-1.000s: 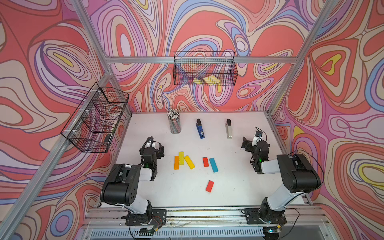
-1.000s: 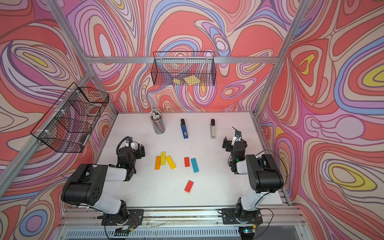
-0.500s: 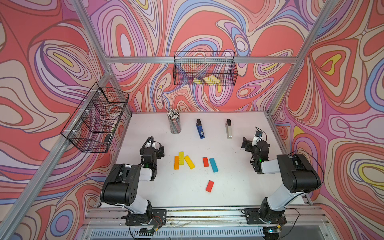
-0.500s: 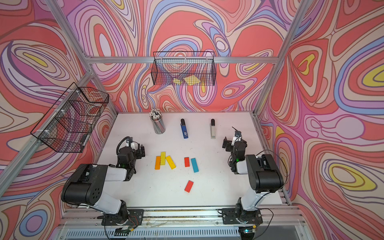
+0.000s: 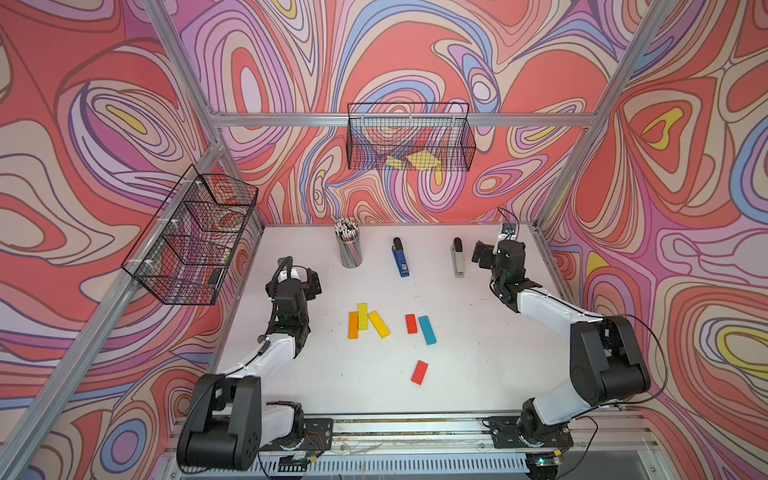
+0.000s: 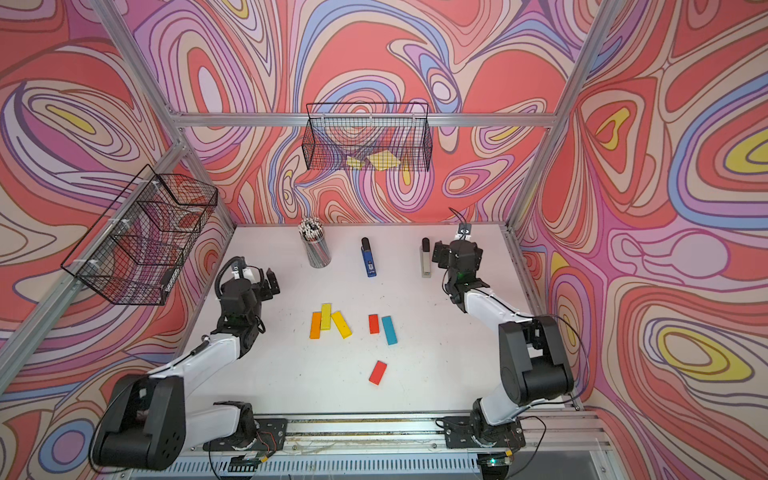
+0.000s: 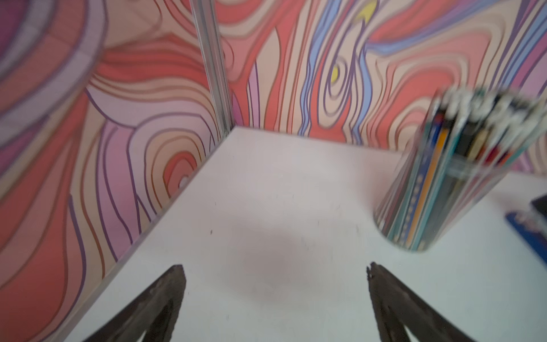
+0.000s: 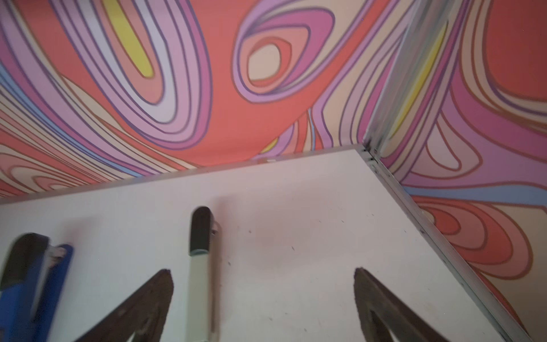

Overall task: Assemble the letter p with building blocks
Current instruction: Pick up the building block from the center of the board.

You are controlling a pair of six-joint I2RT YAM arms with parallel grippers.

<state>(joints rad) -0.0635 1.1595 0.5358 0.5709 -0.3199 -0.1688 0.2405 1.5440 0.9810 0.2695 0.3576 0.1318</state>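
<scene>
The building blocks (image 5: pixel 427 329) lie scattered on the table (image 5: pixel 478 365), left pincer (image 5: pixel 314 284) and right pincer (image 5: pixel 481 255) seemingly spread, well clear.

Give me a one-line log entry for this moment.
left gripper: open, empty | right gripper: open, empty | building blocks: six, unassembled on table | assembly: not begun

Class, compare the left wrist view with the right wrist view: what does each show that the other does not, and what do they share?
Only the left wrist view shows the cup of pencils and the left gripper, open. Only the right wrist view shows the beige stapler and the right gripper, open. Both show the white table, the patterned wall and part of the blue stapler.
</scene>
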